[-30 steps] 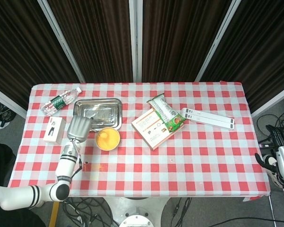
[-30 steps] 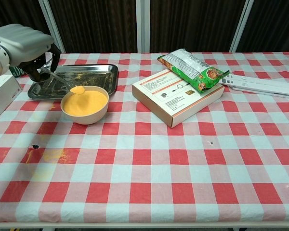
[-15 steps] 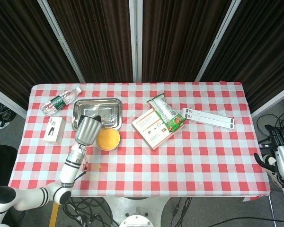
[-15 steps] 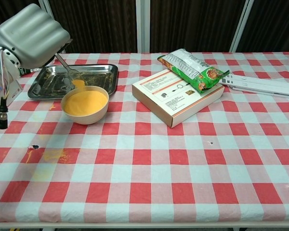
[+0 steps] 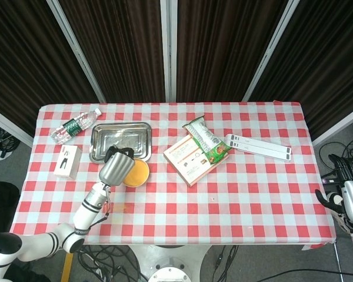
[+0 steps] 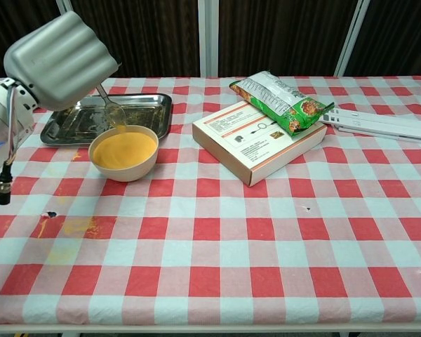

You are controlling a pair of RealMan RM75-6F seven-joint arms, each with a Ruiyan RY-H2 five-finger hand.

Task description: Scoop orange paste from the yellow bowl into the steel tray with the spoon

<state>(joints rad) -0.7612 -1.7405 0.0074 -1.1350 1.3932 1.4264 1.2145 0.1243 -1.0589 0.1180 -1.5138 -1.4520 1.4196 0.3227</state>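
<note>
The yellow bowl (image 6: 123,152) of orange paste stands in front of the steel tray (image 6: 70,124), which is smeared with paste. My left hand (image 6: 62,59) hovers above and left of the bowl and holds the spoon (image 6: 112,109) by its handle. The spoon's bowl hangs just over the yellow bowl's far rim. In the head view the left hand (image 5: 115,167) covers the left part of the yellow bowl (image 5: 137,172), below the steel tray (image 5: 121,140). My right hand (image 5: 343,200) sits off the table at the far right; its fingers are hard to read.
A cardboard box (image 6: 259,140) with a green snack bag (image 6: 281,100) on it lies right of the bowl. A white strip (image 6: 379,123) lies further right. A water bottle (image 5: 74,124) and a small white box (image 5: 66,161) sit at the left. Orange stains (image 6: 76,226) mark the cloth.
My left hand rose and moved right, from beside the tray to over the bowl. The spoon went with it, from above the paste to the bowl's far rim.
</note>
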